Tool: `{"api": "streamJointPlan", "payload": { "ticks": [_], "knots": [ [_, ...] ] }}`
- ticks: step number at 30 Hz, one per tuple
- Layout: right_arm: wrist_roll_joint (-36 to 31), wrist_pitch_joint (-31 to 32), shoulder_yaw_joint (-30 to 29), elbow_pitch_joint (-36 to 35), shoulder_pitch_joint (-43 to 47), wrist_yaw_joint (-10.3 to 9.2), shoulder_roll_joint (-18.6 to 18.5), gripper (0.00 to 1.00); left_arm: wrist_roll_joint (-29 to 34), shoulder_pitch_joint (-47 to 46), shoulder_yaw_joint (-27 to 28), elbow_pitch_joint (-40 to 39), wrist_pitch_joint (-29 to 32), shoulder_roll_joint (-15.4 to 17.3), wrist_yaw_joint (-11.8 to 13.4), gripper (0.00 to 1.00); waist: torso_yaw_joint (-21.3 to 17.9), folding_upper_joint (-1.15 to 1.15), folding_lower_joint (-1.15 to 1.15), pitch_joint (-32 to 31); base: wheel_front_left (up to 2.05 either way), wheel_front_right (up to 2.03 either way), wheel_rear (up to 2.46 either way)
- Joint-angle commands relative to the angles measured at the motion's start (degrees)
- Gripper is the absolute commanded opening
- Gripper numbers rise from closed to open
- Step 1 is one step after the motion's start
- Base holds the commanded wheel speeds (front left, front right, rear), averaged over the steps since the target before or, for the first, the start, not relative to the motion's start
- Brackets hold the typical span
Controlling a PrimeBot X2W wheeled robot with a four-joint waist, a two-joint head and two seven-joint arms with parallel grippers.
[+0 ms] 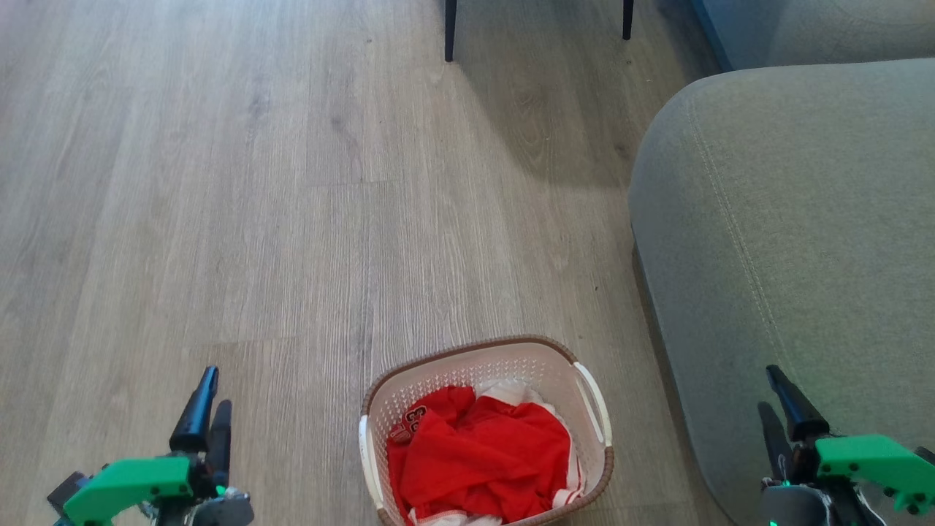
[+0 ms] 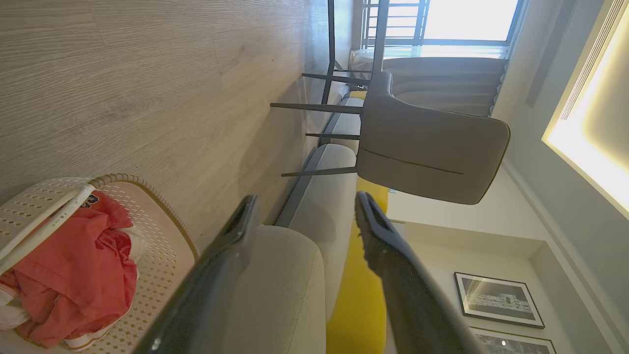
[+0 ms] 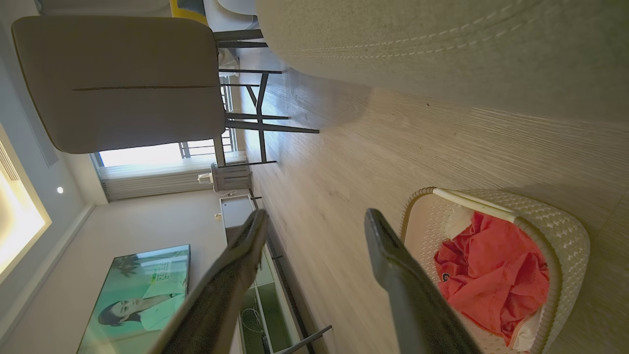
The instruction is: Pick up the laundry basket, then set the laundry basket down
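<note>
Pincers of both arms show along the bottom of the head view. Each is released, with a clear gap between its two dark fingers and nothing held. The left pincer [image 1: 215,391] stands in the lower left corner and the right pincer [image 1: 769,391] in the lower right. Both point up the frame and are well apart from what lies between them. At bottom centre the laundry basket [image 1: 467,372] rests on the wooden floor [image 1: 219,183]. It is cream and perforated with a brown rim, and red-and-white clothes [image 1: 482,460] are heaped inside. Its two white handles [image 1: 595,405] run along its left and right sides, one facing each pincer. That is probably why the arms flank it: a two-armed lift by the handles looks intended, and it has not yet begun. The left wrist view places the basket at lower left, off to the side of the spread fingers. The right wrist view places it at lower right. A grey sofa [image 1: 789,219] takes up the right of the head view, its edge near the basket, so the right arm likely has the tighter approach. Dark chair legs [image 1: 449,29] stand at top centre, well clear.
</note>
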Motion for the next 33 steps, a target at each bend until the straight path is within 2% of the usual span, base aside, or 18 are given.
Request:
{"api": "streamJointPlan", "payload": {
  "ticks": [1, 16, 24, 33],
  "knots": [
    [-0.72, -0.58, -0.37, -2.16, -2.90, 0.06, -0.33, 1.00, 0.67, -3.24, 0.56, -1.93, -0.63, 0.39, -0.07, 1.00, -0.01, 0.00, 0.00, 0.01, 0.00, 0.00, 0.00],
    [-7.86, -3.09, -0.62, -2.75, -4.34, 0.11, -0.41, 1.00, 5.13, -4.34, 1.25, -4.28, -3.16, 0.43, -0.12, 1.00, -0.05, 0.00, 0.00, 0.08, 0.00, 0.00, 0.00],
    [-15.53, -4.43, -1.08, -5.51, -5.41, 0.14, -0.46, 1.00, 8.32, -5.05, 2.12, -6.11, -4.50, 0.45, -0.15, 1.00, 0.04, 0.00, 0.00, 0.15, 0.00, 0.00, 0.00],
    [-27.37, -6.11, 0.40, -10.11, -6.59, 0.17, -0.52, 1.00, 13.90, -6.12, 4.04, -8.74, -6.18, 0.48, -0.19, 1.00, 0.19, 0.00, 0.00, 0.39, 0.00, 0.00, 0.00]
  ]
}}
